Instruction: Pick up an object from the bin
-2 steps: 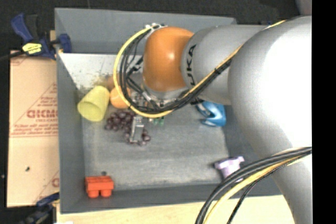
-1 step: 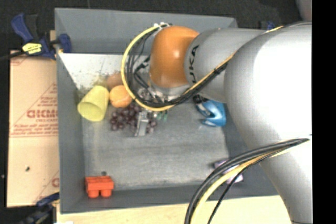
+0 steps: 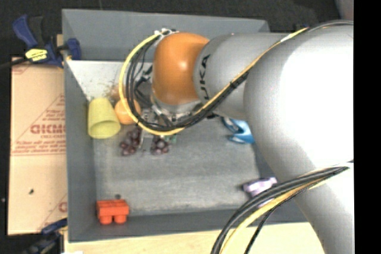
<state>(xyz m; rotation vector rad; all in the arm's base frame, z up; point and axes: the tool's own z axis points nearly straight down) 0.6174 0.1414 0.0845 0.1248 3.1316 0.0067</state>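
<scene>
The arm [image 3: 286,98] takes up the right half of the view, and its orange wrist cover [image 3: 175,68] hangs low over the upper left part of the grey bin [image 3: 178,175]. The wrist and its looped cables hide most of the claw [image 3: 158,128], so I cannot tell whether it is open or closed, and nothing can be seen gripped.

A yellow cup [image 3: 102,119] lies on its side near the left wall, touching a small orange round thing [image 3: 124,111]. A bunch of dark purple grapes [image 3: 140,143] lies just below the wrist, nearest the claw, and is the likeliest pick. Well apart from these are an orange-red block [image 3: 112,211] in the lower left corner, a blue piece [image 3: 239,131] and a purple piece [image 3: 259,186] by the arm.

To do this step well, centre over the bunch and come straight down. Keep clear of the cup and close only once the claw straddles the grapes, since a soft, lumpy cluster may slip or roll aside.
</scene>
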